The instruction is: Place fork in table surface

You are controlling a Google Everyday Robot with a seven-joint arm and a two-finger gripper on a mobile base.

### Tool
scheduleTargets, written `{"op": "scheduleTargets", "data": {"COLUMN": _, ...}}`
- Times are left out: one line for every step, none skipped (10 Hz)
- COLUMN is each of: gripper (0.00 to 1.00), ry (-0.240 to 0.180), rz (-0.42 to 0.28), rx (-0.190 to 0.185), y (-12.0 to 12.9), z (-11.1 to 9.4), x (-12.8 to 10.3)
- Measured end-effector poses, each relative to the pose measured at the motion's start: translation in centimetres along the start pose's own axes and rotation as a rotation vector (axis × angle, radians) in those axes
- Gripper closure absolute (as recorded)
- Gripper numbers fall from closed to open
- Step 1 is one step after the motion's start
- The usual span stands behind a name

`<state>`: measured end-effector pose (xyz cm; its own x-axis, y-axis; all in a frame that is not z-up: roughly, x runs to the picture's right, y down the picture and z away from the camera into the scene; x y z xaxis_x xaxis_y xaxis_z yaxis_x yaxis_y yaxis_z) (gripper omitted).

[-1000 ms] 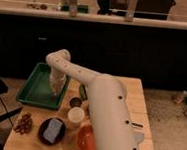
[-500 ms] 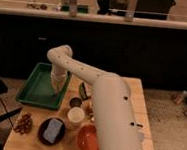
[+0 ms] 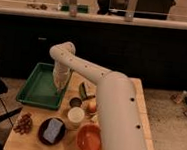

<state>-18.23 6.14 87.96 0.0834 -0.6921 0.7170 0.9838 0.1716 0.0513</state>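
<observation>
**Camera view: single view, desk seen from above and in front.**

- Gripper [image 3: 60, 85]: one. It sits left of centre in the frame, at the end of the pale arm [image 3: 113, 117], which rises from the lower right, bends at an elbow and drops downward. It hangs over the right-hand part of the green tray [image 3: 37, 87], close to the tray's rim on the desk side. It is partly open; whether it is grasping anything cannot be told.
- Fork: none countable. No slim pale utensil can be made out in the tray, on the wood or at the gripper's lower end. If the gripper carries it, it is hidden there.
- Desk [image 3: 37, 112]: one, of pale wooden planks, filling the lower middle of the frame.
- Green tray: one, at the desk's left edge. Its floor appears bare where it is visible.
- Small dark cup [image 3: 75, 102]: one, just right of the tray's lower corner.
- White cup [image 3: 75, 116]: one, directly below the dark cup.
- Orange bowl [image 3: 90, 140]: one, lower centre, beside the arm.
- Dark plate [image 3: 51, 131]: one, lower left of centre, carrying a bluish piece.
- Brown cluster [image 3: 24, 123]: one heap, lower left, contents unclear.
- Dark greenish item [image 3: 85, 91]: one, between the gripper and the arm, identity unclear.

**Progress (judged).** The task is not done, since no fork lies on the wood. The gripper is above the tray rather than the desk. What remains is a short move right or downward in the frame to a bare patch of planks, then a set-down and release. The free wood near the tray is crowded by the cups.
</observation>
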Motion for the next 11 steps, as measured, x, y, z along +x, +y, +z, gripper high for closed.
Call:
{"op": "scheduleTargets", "data": {"gripper": 0.87, "ry": 0.004, "rz": 0.002, "rx": -0.003, "y": 0.2, "z": 0.0, "x": 0.2}}
{"op": "scheduleTargets", "data": {"gripper": 0.92, "ry": 0.009, "rz": 0.005, "rx": -0.002, "y": 0.3, "z": -0.5, "x": 0.3}}
{"op": "scheduleTargets", "data": {"gripper": 0.92, "ry": 0.013, "rz": 0.009, "rx": -0.007, "y": 0.8, "z": -0.9, "x": 0.5}}
{"op": "scheduleTargets", "data": {"gripper": 0.92, "ry": 0.013, "rz": 0.014, "rx": -0.012, "y": 1.5, "z": -0.9, "x": 0.7}}
{"op": "scheduleTargets", "data": {"gripper": 0.92, "ry": 0.015, "rz": 0.017, "rx": -0.015, "y": 1.9, "z": -1.0, "x": 0.9}}
{"op": "scheduleTargets", "data": {"gripper": 0.92, "ry": 0.017, "rz": 0.018, "rx": -0.016, "y": 2.1, "z": -1.0, "x": 1.0}}
{"op": "scheduleTargets", "data": {"gripper": 0.93, "ry": 0.02, "rz": 0.017, "rx": -0.016, "y": 2.1, "z": -1.0, "x": 1.2}}
{"op": "scheduleTargets", "data": {"gripper": 0.97, "ry": 0.022, "rz": 0.022, "rx": -0.015, "y": 2.3, "z": -1.1, "x": 1.4}}
{"op": "scheduleTargets", "data": {"gripper": 0.98, "ry": 0.024, "rz": 0.027, "rx": -0.014, "y": 2.8, "z": -1.3, "x": 1.6}}
{"op": "scheduleTargets", "data": {"gripper": 0.98, "ry": 0.026, "rz": 0.031, "rx": -0.016, "y": 3.5, "z": -1.4, "x": 1.8}}
{"op": "scheduleTargets", "data": {"gripper": 0.98, "ry": 0.027, "rz": 0.037, "rx": -0.021, "y": 4.6, "z": -1.6, "x": 2.1}}
